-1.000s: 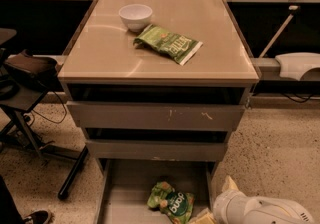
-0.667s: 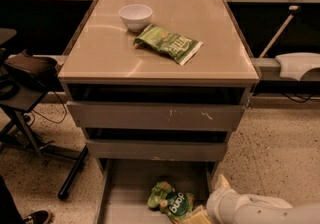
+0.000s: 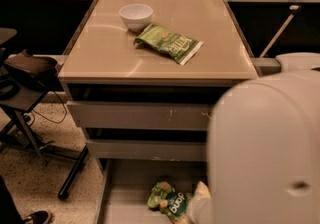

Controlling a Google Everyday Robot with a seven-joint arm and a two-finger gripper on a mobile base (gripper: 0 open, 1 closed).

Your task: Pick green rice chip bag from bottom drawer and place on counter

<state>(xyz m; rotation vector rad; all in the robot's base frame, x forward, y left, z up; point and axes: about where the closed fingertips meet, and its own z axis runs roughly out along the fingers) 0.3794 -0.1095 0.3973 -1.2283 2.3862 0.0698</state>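
Note:
The green rice chip bag point(image 3: 167, 200) lies crumpled on the floor of the open bottom drawer point(image 3: 127, 188), near its front middle. My gripper point(image 3: 198, 199) is low in the drawer, right beside the bag's right edge. It is mostly hidden behind my big white arm point(image 3: 265, 153), which fills the right of the camera view. Whether the gripper touches the bag does not show. The beige counter point(image 3: 110, 55) tops the cabinet above.
A flatter darker-green bag with a white end point(image 3: 169, 43) and a white bowl point(image 3: 136, 16) sit on the counter. Two upper grey drawer fronts point(image 3: 140, 116) overhang the bottom drawer. A dark chair and stand point(image 3: 25, 75) are at the left.
My white arm has swung toward the camera and now covers the cabinet's right side. The gripper end has moved left, up against the bag. The bag has not moved.

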